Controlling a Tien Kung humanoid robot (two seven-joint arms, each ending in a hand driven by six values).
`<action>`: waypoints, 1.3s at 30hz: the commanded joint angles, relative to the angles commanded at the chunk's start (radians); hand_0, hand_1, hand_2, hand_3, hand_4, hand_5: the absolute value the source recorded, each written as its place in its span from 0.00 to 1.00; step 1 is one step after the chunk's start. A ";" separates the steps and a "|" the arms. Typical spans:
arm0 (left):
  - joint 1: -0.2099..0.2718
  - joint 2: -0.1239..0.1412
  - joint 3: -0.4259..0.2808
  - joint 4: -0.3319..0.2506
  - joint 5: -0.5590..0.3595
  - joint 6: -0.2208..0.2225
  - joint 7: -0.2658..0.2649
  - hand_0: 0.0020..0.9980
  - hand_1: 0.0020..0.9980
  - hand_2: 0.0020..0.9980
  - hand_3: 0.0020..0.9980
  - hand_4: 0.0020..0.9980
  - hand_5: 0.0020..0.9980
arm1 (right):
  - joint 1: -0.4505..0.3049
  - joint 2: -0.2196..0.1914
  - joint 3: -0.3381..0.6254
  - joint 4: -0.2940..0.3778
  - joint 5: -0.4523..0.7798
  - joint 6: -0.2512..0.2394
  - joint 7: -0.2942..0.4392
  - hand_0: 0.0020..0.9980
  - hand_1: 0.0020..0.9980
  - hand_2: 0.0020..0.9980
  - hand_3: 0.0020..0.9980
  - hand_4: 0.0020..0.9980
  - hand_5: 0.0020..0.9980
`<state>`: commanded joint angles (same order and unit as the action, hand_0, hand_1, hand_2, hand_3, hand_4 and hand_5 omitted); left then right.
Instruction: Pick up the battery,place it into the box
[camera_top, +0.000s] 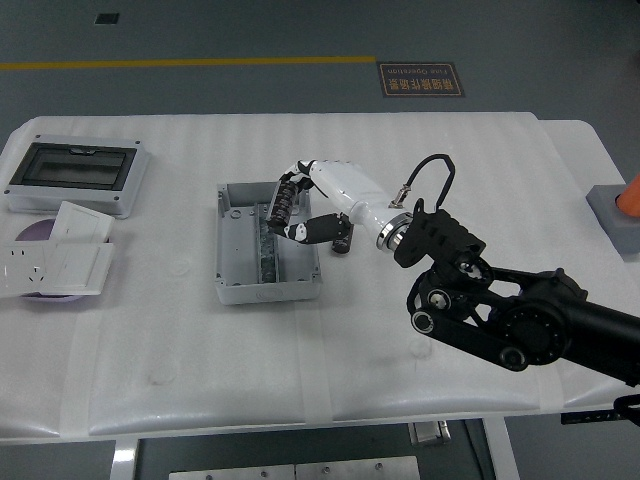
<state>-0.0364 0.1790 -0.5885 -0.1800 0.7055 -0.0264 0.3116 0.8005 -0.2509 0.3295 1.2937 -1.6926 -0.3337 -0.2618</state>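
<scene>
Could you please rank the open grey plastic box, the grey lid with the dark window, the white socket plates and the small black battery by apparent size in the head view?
1. Open grey plastic box and grey lid with the dark window: too alike to separate.
2. White socket plates.
3. Small black battery, standing right of the box.

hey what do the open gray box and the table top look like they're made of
The open gray box looks like molded plastic: matte, uniform gray walls with corner screw bosses; a metallic-looking rail runs along its floor. The table top seems covered in white foam sheeting, judging by its soft ribbed texture and overlapping seams.
</scene>
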 joint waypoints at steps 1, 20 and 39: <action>-0.001 0.000 0.002 0.000 -0.001 0.001 -0.002 0.65 0.67 0.62 0.63 0.54 0.39 | 0.000 0.005 -0.008 -0.009 -0.011 0.010 -0.005 0.66 0.65 0.53 0.62 0.66 0.29; -0.004 0.001 0.000 0.000 0.004 0.001 -0.005 0.65 0.66 0.62 0.63 0.54 0.40 | 0.015 0.000 -0.073 -0.099 -0.020 0.062 0.005 0.82 0.81 0.82 0.91 0.91 0.52; -0.003 0.002 0.002 0.000 0.006 -0.001 -0.003 0.65 0.66 0.62 0.62 0.52 0.37 | 0.049 -0.082 -0.054 -0.211 0.065 0.063 0.026 0.81 0.80 0.79 0.90 0.94 0.55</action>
<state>-0.0396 0.1811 -0.5864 -0.1800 0.7115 -0.0278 0.3082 0.8499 -0.3332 0.2753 1.0827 -1.6280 -0.2706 -0.2354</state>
